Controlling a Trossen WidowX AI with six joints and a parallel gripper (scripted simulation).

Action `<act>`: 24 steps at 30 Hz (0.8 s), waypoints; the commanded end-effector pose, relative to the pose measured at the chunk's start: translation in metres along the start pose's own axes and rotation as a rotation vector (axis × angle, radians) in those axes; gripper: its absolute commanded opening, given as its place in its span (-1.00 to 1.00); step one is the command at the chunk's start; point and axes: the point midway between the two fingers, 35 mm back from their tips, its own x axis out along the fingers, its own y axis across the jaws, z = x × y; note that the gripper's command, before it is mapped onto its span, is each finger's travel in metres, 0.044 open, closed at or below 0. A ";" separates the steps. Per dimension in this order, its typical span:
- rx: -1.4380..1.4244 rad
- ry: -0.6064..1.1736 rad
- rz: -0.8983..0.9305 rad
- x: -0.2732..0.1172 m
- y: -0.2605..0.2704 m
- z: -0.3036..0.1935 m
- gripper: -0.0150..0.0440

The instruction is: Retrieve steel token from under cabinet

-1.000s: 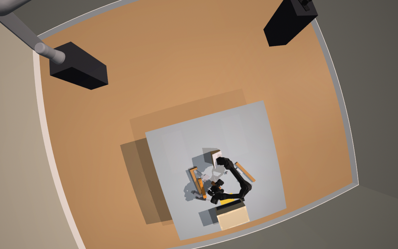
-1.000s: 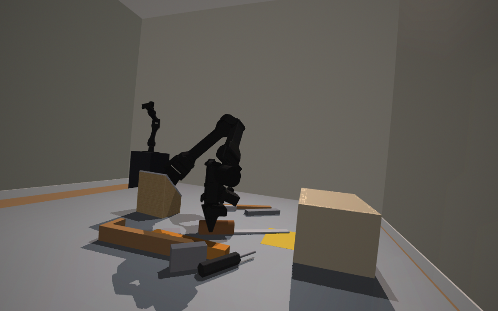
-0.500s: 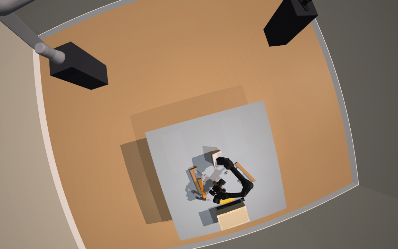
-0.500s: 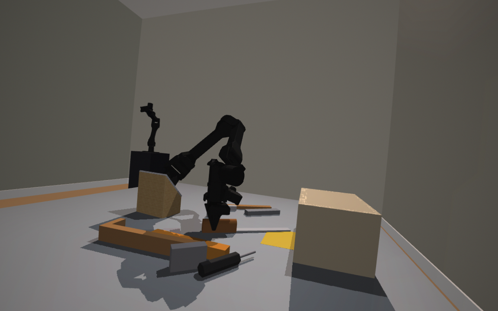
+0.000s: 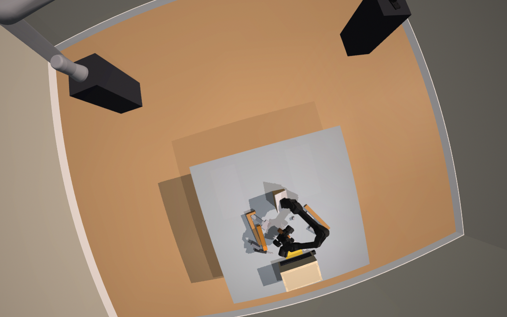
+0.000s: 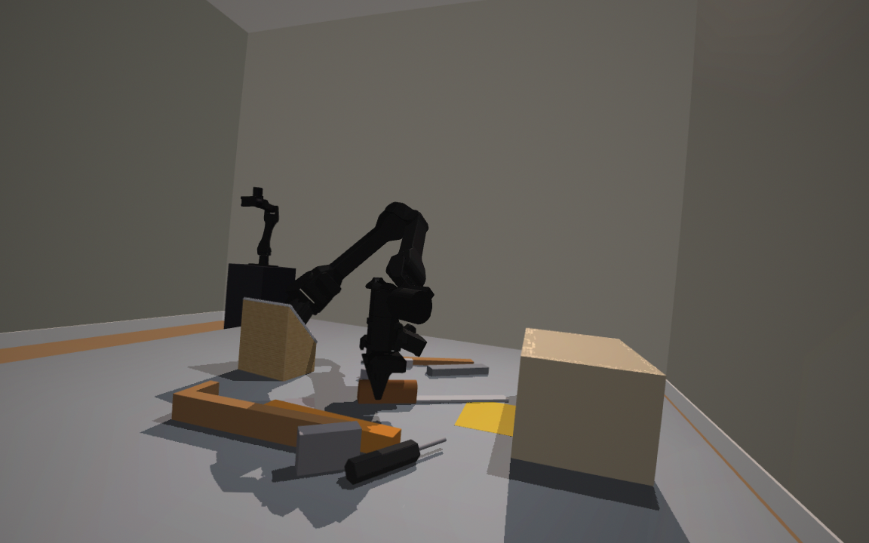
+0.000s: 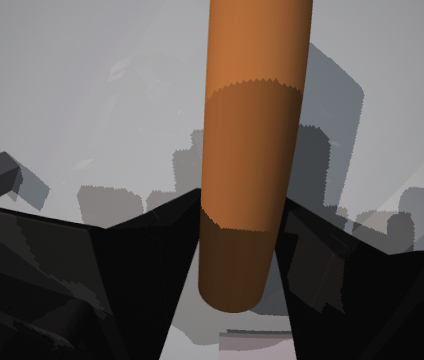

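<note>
My gripper (image 6: 378, 391) (image 7: 239, 201) is shut on the orange-brown handle (image 6: 398, 391) (image 7: 257, 150) of a tool with a long, flat, pale blade (image 6: 458, 398). The tool is held about level, low over the table. The blade points toward the cabinet (image 5: 302, 275) (image 6: 586, 418), and its tip shows just left of the cabinet in the exterior view. The yellow marked area (image 5: 294, 253) (image 6: 483, 417) lies in front of the dark vent slots and is partly hidden by the arm and cabinet. The token is not visible in any view.
An orange angled piece (image 6: 234, 417), a grey plate (image 6: 327, 449) and a black screwdriver (image 6: 383, 461) lie on the near side in the exterior view. A sloped block (image 6: 265, 341) stands by the arm base. An orange bar (image 5: 317, 216) and a grey bar (image 6: 458, 370) lie on the far side.
</note>
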 end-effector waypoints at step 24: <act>0.003 -0.005 0.001 0.000 0.025 0.020 -0.49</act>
